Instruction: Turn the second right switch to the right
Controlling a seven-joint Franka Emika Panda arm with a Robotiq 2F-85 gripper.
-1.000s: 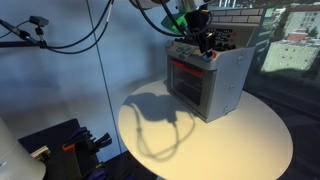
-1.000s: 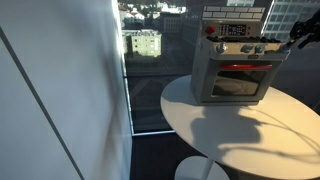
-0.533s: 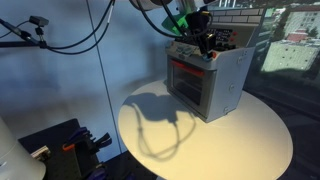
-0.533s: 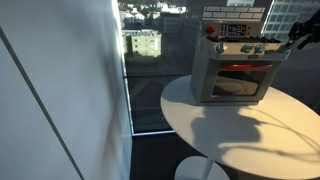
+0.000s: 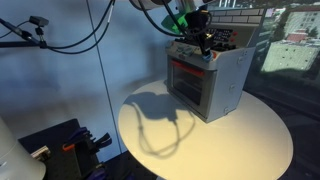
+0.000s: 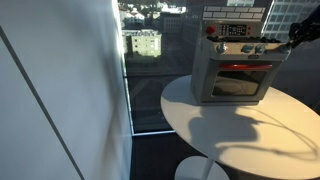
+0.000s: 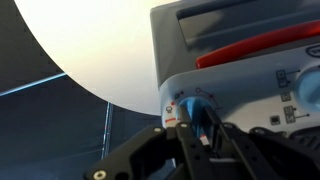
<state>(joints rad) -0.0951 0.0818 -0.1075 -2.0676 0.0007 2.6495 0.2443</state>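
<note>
Wrist view — jaws pinch switch [image 7: 197, 118] (blue).

A round white table [image 5: 215, 150] carries a grey toy oven [image 5: 205, 85], standing upright toward one edge.

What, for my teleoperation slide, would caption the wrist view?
Gripper pinching a front-panel knob on the grey oven, with the white round table beyond.
</note>
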